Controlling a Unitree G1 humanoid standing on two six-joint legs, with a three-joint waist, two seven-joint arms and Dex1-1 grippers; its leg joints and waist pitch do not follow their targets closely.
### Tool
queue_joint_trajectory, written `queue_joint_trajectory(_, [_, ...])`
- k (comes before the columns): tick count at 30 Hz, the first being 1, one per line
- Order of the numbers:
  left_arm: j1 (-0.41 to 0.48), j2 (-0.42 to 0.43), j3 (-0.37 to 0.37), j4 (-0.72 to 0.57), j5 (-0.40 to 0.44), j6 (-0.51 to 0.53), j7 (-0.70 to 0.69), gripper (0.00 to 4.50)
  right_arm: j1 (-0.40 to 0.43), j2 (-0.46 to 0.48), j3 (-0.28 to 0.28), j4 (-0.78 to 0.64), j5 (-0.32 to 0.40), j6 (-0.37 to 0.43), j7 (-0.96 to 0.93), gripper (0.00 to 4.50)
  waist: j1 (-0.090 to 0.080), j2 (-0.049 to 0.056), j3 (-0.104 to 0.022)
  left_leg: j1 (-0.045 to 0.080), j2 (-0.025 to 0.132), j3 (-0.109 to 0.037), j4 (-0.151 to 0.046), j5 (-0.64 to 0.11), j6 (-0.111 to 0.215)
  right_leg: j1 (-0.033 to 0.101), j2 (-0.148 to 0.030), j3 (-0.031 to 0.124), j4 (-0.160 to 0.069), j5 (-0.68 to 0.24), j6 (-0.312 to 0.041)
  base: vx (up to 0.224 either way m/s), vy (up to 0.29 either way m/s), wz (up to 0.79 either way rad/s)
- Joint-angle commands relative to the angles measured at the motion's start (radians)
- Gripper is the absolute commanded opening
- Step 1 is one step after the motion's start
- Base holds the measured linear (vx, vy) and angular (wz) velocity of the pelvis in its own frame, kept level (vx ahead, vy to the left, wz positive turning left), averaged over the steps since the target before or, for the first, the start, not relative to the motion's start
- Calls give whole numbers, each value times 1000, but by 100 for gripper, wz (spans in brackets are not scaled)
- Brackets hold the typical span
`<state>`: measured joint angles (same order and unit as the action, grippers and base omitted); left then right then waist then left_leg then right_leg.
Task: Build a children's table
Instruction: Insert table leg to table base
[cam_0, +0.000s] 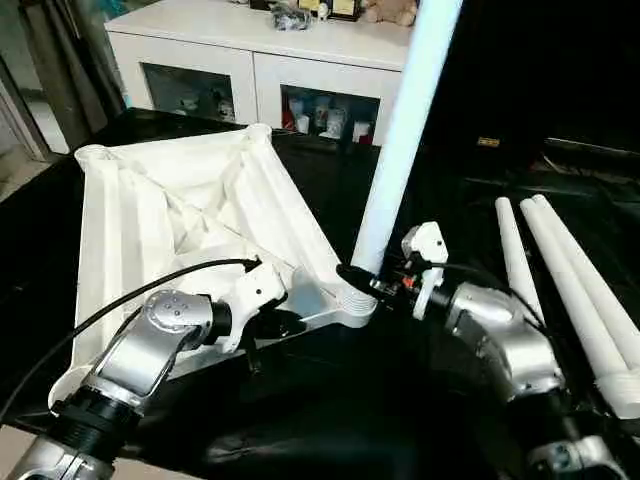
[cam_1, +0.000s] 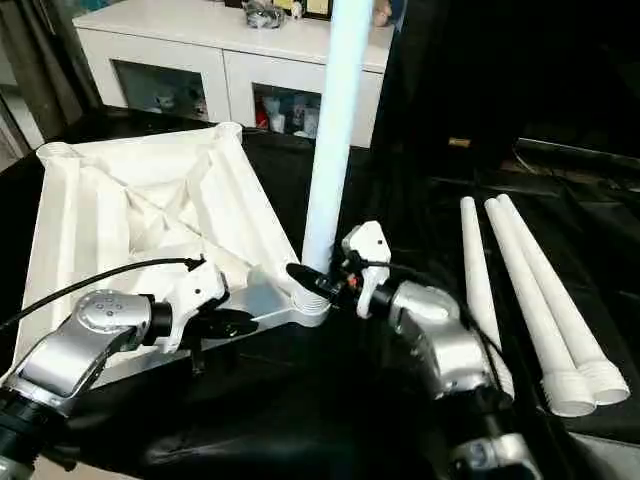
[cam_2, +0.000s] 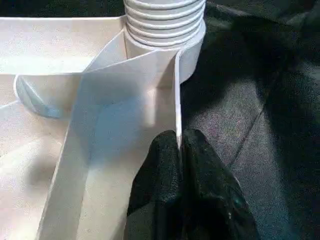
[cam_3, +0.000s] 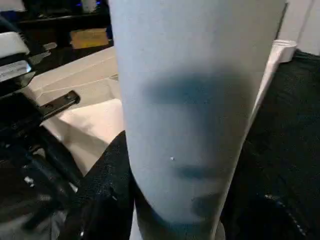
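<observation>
We see the tabletop (cam_0: 170, 210) lying underside up. An upright leg (cam_0: 395, 150) stands in its near corner socket (cam_0: 352, 308); the right gripper (cam_1: 318, 281) clasps that leg's base, and the left gripper (cam_2: 178, 150) pinches the tabletop's rim beside the socket. Three spare legs (cam_1: 520, 290) lie well right of the socket.

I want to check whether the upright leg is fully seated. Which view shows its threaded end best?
The left wrist view: the leg's ribbed end enters the tabletop corner socket close up. The eye views show that joint small; the right wrist view shows plain shaft.

Right tool (cam_0: 362, 277) grips upright leg (cam_0: 400, 140); left tool (cam_0: 285, 322) pinches tabletop (cam_0: 160, 215) rim.
</observation>
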<state>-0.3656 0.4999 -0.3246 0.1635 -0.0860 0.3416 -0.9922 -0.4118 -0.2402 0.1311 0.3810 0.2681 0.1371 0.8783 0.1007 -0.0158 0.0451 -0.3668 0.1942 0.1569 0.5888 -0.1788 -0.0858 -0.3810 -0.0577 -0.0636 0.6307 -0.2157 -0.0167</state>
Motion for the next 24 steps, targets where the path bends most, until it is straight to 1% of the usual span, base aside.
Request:
queue_joint_trajectory(1, [-51, 0, -1, -17, -7, -36, -16, 0, 44, -19, 54, 108, -44, 44, 30, 186, -4, 17, -53, 12, 37, -6, -77, -246, -1, 36, -80, 53, -85, -170, -193, 0, 0, 0])
queue_joint_trajectory(5, [-59, -2, 3, -2, -10, -58, -30, 0, 54, -33, 48, 132, -36, 20, 70, 186, -3, 13, -52, 15, 38, -6, -79, -267, -4, 34, -81, 54, -88, -207, -187, 0, 0, 0])
queue_joint_trajectory(8, [-60, -4, 6, 9, -15, -78, -45, 0, 58, -38, 48, 138, -34, 14, 96, 186, -1, 17, -51, 16, 39, -7, -80, -275, -3, 34, -80, 54, -90, -215, -184, 0, 0, 0])
queue_joint_trajectory(11, [-68, -7, 8, 25, -28, -87, -77, 0, 48, -41, 46, 170, -34, -3, 124, 186, 2, 16, -52, 17, 39, -7, -80, -282, -4, 33, -82, 54, -91, -221, -188, 0, 0, 0])
queue_joint_trajectory(12, [-71, -6, 7, 29, -26, -88, -79, 0, 44, -38, 41, 178, -30, -1, 123, 186, 1, 14, -52, 16, 40, -7, -80, -282, -5, 33, -82, 54, -90, -219, -189, 0, 0, 0])
queue_joint_trajectory(14, [-82, -6, 6, 46, -17, -84, -70, 0, 35, -31, 34, 193, -32, -3, 107, 186, 2, 15, -52, 16, 40, -7, -81, -277, -5, 33, -81, 53, -89, -210, -192, 0, 0, 0])
queue_joint_trajectory(16, [-97, -19, 12, 70, -4, -67, -37, 0, 28, -20, 25, 207, -41, 0, 66, 186, 2, 15, -49, 19, 38, -6, -82, -297, -8, 30, -82, 53, -93, -243, -189, 0, 0, 0])
queue_joint_trajectory(18, [-104, -28, 17, 81, -1, -62, -23, 0, 21, -14, 21, 217, -52, 1, 35, 186, 2, 15, -46, 21, 39, -7, -84, -323, -13, 28, -84, 54, -98, -297, -178, 0, 0, 0])
queue_joint_trajectory(19, [-112, -41, 22, 89, 1, -50, -3, 0, 13, -7, 16, 233, -65, 2, -4, 186, 1, 11, -43, 23, 38, -8, -86, -343, -18, 26, -85, 54, -103, -347, -167, 0, 0, 0])
queue_joint_trajectory(20, [-120, -52, 28, 97, 4, -38, 13, 0, 3, 0, 12, 251, -78, 1, -39, 186, -1, 12, -40, 25, 38, -11, -87, -369, -28, 23, -87, 53, -107, -400, -156, 0, 0, 0])
queue_joint_trajectory(21, [-129, -66, 34, 103, 5, -23, 32, 0, -9, 9, 8, 276, -97, -5, -89, 186, -1, 13, -38, 27, 38, -12, -88, -385, -31, 22, -88, 52, -111, -434, -149, 0, 0, 0])
queue_joint_trajectory(23, [-151, -101, 43, 111, 11, 18, 84, 0, -34, 34, -2, 319, -124, -8, -190, 186, -10, 11, -34, 34, 34, -18, -87, -439, -45, 15, -94, 49, -125, -564, -111, 0, 0, 0])
queue_joint_trajectory(24, [-162, -117, 46, 116, 14, 38, 110, 0, -45, 47, -6, 337, -133, -8, -232, 186, -12, 14, -33, 34, 33, -20, -87, -449, -47, 15, -94, 47, -128, -588, -100, 0, 0, 0])
